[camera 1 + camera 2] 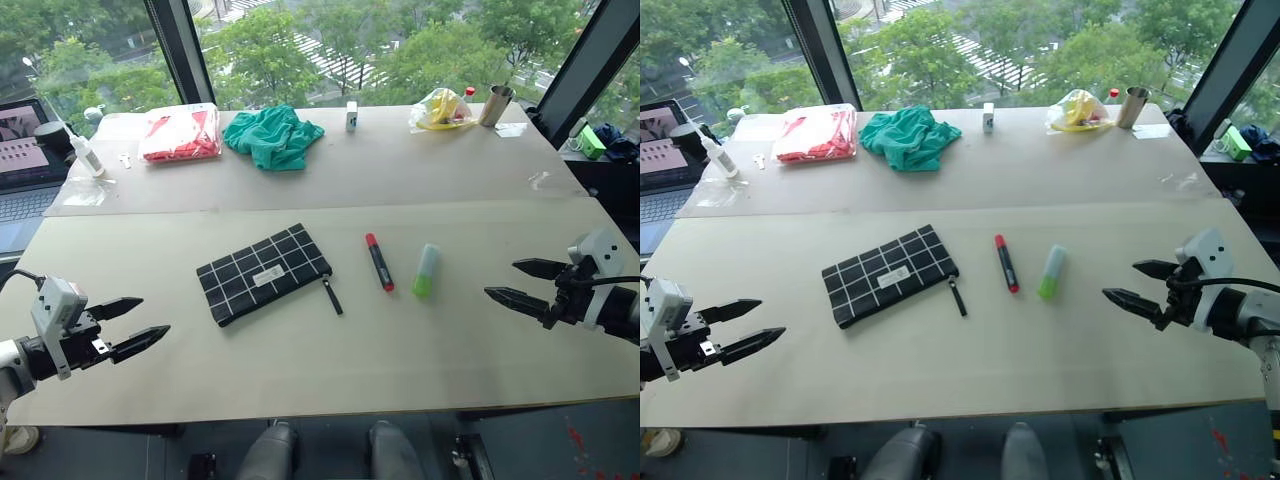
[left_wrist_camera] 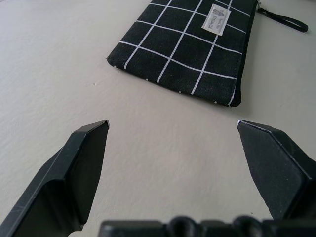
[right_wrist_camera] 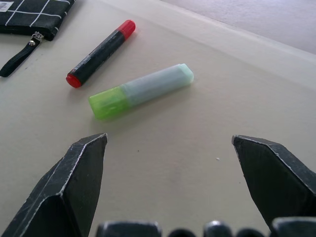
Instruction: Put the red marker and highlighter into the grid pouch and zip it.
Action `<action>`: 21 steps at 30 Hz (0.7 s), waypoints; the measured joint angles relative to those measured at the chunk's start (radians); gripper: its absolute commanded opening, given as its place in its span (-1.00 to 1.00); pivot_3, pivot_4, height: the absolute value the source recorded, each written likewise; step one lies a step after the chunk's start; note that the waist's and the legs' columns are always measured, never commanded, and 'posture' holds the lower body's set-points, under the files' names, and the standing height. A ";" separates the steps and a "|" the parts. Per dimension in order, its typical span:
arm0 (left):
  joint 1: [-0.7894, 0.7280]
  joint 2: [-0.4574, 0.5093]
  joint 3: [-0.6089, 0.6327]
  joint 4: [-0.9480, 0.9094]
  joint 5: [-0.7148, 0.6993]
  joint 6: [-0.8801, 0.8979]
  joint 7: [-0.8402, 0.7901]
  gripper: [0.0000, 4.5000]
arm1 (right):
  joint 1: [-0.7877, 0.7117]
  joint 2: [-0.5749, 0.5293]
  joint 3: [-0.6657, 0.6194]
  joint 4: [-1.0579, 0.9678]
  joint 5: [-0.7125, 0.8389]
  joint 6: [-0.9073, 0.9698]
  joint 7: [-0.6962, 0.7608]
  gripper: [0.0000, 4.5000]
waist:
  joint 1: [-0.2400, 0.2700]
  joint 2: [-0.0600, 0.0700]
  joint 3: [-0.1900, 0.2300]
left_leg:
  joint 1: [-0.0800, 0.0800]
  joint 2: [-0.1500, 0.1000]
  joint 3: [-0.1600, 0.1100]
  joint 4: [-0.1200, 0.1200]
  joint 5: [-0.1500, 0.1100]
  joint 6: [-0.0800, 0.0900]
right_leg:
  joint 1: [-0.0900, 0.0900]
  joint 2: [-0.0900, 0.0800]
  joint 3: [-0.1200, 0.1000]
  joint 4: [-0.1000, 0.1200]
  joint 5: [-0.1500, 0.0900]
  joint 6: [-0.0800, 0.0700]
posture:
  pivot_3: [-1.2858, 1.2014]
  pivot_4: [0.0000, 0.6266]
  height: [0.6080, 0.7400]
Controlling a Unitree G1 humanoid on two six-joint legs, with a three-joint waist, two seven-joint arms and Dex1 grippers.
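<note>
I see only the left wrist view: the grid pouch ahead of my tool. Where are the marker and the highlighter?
Observer: The marker lies on the table to the right of the pouch, and the highlighter lies further right.
Operator: Is the right tool near them?
Observer: The right tool hangs open to the right of the highlighter, not touching it.
Operator: Which end of the highlighter faces that tool?
Observer: In the right wrist view its green end is the nearer one.
</note>
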 measured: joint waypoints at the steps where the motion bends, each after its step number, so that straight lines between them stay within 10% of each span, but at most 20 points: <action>1: 0.000 0.000 0.000 0.000 0.000 0.000 0.000 1.00 | 0.000 0.000 0.000 0.000 0.000 0.000 0.000 0.99 | 0.000 0.000 0.000 | 0.000 0.000 0.000 0.000 0.000 0.000 | 0.000 0.000 0.000 0.000 0.000 0.000 | 0.03 -0.52 1.00; 8: -0.086 -0.032 -0.019 0.004 -0.020 0.008 0.028 1.00 | -0.101 0.070 0.098 0.000 -0.020 0.051 -0.081 0.72 | -0.001 0.000 0.000 | 0.000 0.000 0.000 0.000 0.000 0.000 | -0.001 0.000 0.000 0.000 0.000 0.000 | 0.03 -0.52 1.00; 19: -0.101 -0.029 -0.101 0.233 0.179 -0.520 -0.123 1.00 | -0.331 0.217 0.366 -0.205 0.058 0.163 -0.053 -0.93 | -0.007 0.000 0.000 | 0.001 0.002 0.003 0.000 -0.001 -0.001 | -0.002 0.000 -0.002 -0.001 0.001 -0.002 | 0.03 -0.52 1.00; 21: -0.118 -0.031 -0.103 0.267 0.208 -0.616 -0.115 1.00 | -0.382 0.256 0.452 -0.179 0.008 0.140 -0.048 -0.97 | 0.000 0.000 0.000 | 0.001 0.002 0.002 0.000 -0.001 -0.001 | -0.002 0.000 -0.002 -0.001 0.001 -0.002 | 0.03 -0.52 1.00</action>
